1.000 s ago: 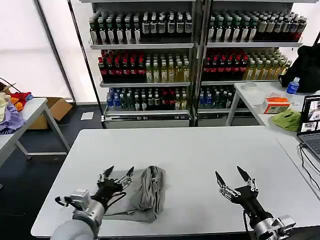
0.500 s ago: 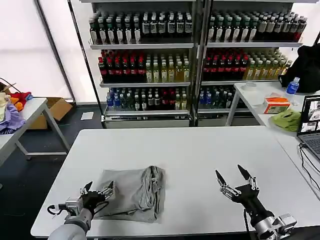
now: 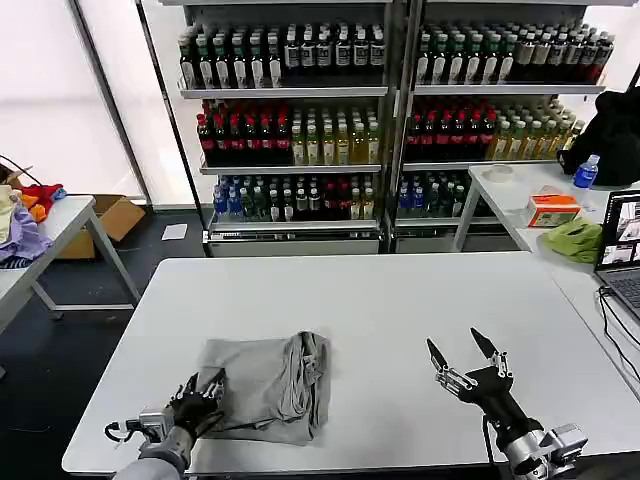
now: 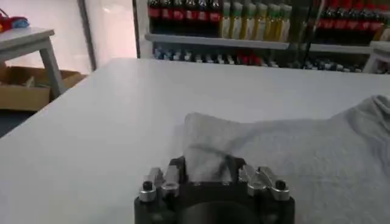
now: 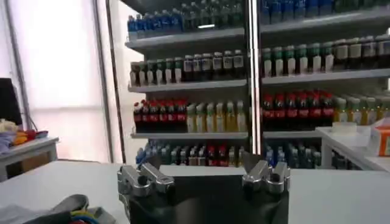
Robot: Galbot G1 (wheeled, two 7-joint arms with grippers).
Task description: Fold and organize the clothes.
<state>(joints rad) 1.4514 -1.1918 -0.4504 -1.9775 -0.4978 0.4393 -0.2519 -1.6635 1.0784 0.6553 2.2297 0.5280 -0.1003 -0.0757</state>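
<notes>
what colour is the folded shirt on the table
Plain grey, as the head view shows best: the folded shirt lies on the white table.

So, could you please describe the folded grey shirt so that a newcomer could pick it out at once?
Look at the white table in front of the drinks shelves. On its near left part lies the folded grey shirt, with the left gripper at its near-left corner. It is the table's one piece of cloth.

Black grippers, silver knuckle brackets, black screws.
</notes>
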